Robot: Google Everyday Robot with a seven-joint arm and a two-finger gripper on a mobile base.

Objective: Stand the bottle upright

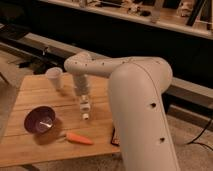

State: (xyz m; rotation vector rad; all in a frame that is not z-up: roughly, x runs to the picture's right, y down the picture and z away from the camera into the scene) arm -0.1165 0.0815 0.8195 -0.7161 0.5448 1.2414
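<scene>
I cannot make out the bottle on the wooden table [30, 95]. My gripper [84, 101] reaches straight down from the white arm [100, 67] and sits well above the table, shut.
A white cup [54, 77] stands at the back left of the table. A purple bowl [40, 120] sits front left, with an orange carrot [78, 138] lying to its right. My arm half hides a black box [114, 138] at the right edge.
</scene>
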